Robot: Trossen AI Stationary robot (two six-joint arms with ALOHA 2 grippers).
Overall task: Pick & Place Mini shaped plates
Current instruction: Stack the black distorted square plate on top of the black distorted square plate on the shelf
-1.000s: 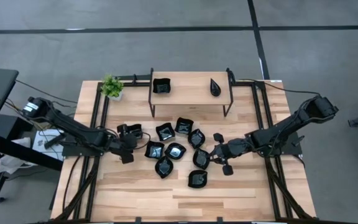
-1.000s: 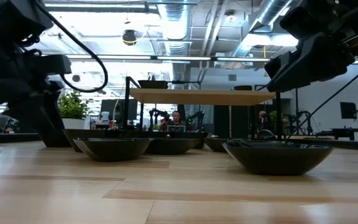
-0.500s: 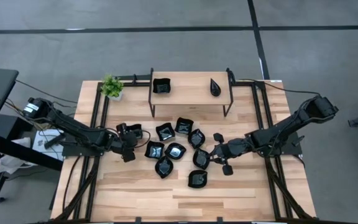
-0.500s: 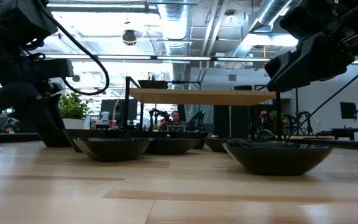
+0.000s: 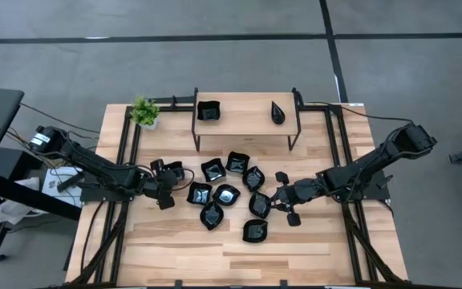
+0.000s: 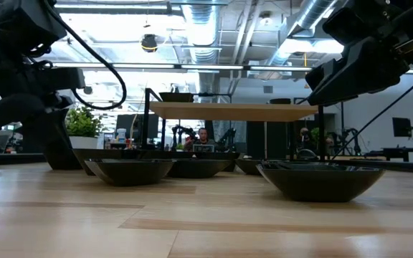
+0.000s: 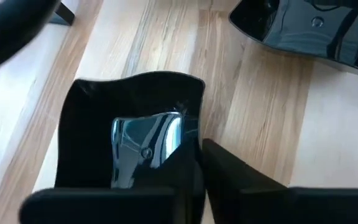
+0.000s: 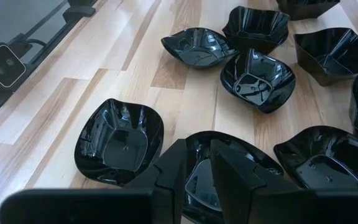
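from my station i saw the left arm stretched low from the worktop's left edge toward the middle, its left gripper down at a square black plate that lay apart from the main cluster, nearer the left edge. in the left wrist view that plate filled the space right at the claw, and one dark finger lay beside its rim with the other side covered by the plate; the fingers looked almost closed at its rim, but i could not tell whether they were pressing on it.

the right arm reached in from the right edge, bent downward at the wrist, and the right gripper sat at the right flank of the cluster. its fingers stood apart in the high view. in the right wrist view a rounded plate lay between and under the fingertips, with a squarish plate just beside it and another dish on the opposite side.

the rest of the mini shaped plates lay bunched near the worktop's centre, several touching rim to rim, with one lying closest to the front edge. on the raised shelf by the back edge stood a square plate toward its left end and a teardrop plate toward its right end. a small potted plant stood near the back left corner.

in the low view the dishes sat flat on the wood.
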